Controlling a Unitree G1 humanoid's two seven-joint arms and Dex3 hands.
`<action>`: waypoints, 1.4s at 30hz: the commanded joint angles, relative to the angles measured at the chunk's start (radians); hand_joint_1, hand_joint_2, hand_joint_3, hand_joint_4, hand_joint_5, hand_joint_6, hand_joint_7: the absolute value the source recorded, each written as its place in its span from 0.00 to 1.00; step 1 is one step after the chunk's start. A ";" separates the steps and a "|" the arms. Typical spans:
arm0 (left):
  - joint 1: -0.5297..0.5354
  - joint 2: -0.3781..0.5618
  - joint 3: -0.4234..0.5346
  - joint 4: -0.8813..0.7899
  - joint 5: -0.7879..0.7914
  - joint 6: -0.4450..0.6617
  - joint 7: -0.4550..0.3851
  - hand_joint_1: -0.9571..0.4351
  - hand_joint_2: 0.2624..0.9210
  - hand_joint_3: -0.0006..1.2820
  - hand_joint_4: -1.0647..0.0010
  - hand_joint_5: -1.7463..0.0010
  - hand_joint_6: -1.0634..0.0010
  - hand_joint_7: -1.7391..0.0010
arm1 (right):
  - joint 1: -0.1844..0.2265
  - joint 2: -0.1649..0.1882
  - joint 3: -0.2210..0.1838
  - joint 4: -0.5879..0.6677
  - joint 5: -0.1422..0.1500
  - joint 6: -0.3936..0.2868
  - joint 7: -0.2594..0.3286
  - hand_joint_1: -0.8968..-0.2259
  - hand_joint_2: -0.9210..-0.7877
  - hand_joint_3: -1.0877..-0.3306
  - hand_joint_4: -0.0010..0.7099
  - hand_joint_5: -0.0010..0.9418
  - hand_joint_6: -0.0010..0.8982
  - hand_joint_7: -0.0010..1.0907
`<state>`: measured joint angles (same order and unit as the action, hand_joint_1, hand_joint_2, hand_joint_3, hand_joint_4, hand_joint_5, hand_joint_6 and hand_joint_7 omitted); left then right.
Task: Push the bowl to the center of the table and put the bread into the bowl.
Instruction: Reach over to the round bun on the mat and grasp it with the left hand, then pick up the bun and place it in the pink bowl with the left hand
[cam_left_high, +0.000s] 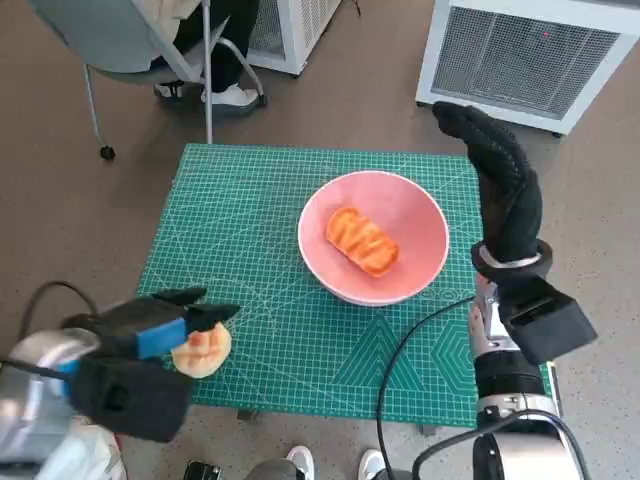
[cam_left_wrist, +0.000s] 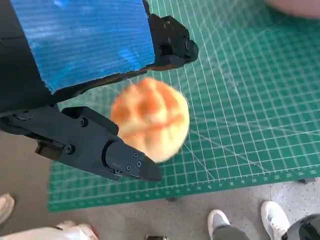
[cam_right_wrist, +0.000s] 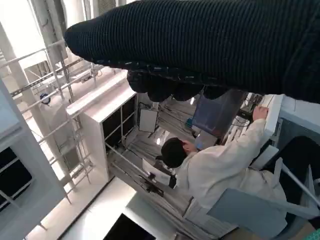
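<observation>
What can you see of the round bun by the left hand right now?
The round bun is pale golden with a darker orange criss-cross crust on top; it looks soft and whole, slightly blurred in the wrist view. It lies by the left hand's open black fingers, on the near left corner of the green mat. It lies well apart from the pink bowl.

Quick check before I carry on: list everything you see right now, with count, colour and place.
Pink round bowl: one, right of the mat's centre.
Orange striped bread loaf: one, inside the bowl.
Golden round bun: one, lying on the mat's near-left corner.
Green gridded cutting mat: one, covering the table.
White cabinets: two, on the far floor.
Grey chair: one, far left.
People: at least two, one seated.
Left hand: open, by the bun.
Right hand: raised beside the bowl.
</observation>
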<state>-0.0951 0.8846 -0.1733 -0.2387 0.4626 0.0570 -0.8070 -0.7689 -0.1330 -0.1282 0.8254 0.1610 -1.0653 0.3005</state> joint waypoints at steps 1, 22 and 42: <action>-0.032 -0.017 -0.020 0.058 0.031 -0.043 0.050 0.67 0.88 0.02 0.51 0.99 0.44 0.97 | 0.010 -0.002 -0.005 0.007 -0.002 0.004 -0.004 0.46 0.00 0.42 0.54 0.00 0.19 0.34; -0.124 -0.015 0.127 0.151 -0.107 -0.228 0.189 0.69 1.00 0.06 0.45 0.22 0.32 0.44 | 0.009 -0.002 -0.005 0.017 -0.017 -0.009 -0.020 0.46 0.00 0.42 0.54 0.00 0.19 0.34; -0.462 -0.116 0.183 0.052 -0.126 -0.080 0.265 0.69 0.96 0.03 0.33 0.34 0.28 0.42 | -0.001 -0.003 -0.011 0.030 0.001 -0.009 -0.009 0.47 0.00 0.42 0.55 0.00 0.20 0.33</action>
<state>-0.4849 0.7979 0.0256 -0.1643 0.3346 -0.0394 -0.5623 -0.7721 -0.1350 -0.1359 0.8372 0.1538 -1.0800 0.2833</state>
